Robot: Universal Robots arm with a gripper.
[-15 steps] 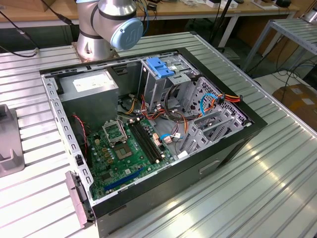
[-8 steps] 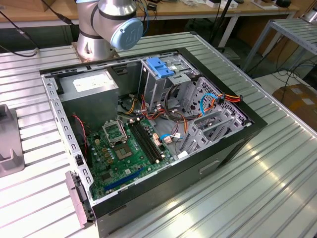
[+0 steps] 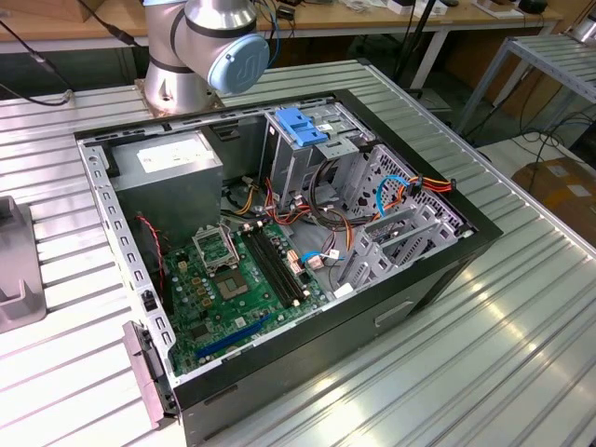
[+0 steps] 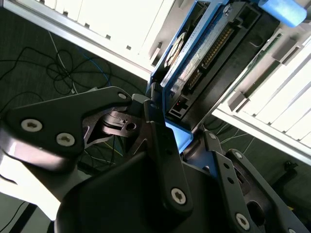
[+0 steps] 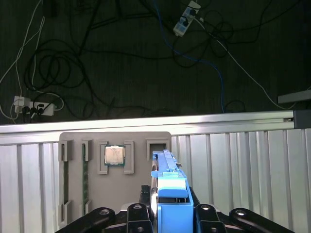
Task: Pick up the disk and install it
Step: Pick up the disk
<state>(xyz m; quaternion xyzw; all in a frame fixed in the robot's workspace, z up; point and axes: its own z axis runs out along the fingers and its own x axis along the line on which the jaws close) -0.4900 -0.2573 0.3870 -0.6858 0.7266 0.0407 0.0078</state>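
In both wrist views my gripper (image 5: 170,209) (image 4: 171,130) is shut on the disk (image 5: 165,177) (image 4: 201,53). The disk is a flat grey-metal drive with bright blue side rails, seen edge-on between the black fingers (image 5: 138,211). It stands over a grey holder tray (image 5: 141,174) on the ribbed metal table, close to the tray's empty slot (image 5: 158,145). I cannot tell whether it touches the tray. The open computer case (image 3: 438,270) lies on the table in the exterior view, and its drive cage (image 3: 307,158) carries a blue plastic bracket (image 3: 300,126).
The grey tray also holds a processor chip (image 5: 115,155) and memory sticks (image 5: 85,179). Inside the case are a grey power-supply box (image 3: 172,163), a green motherboard (image 3: 233,279) and loose cables (image 3: 410,186). The arm's base (image 3: 200,56) stands behind the case. Cables lie on the floor past the table edge (image 5: 146,122).
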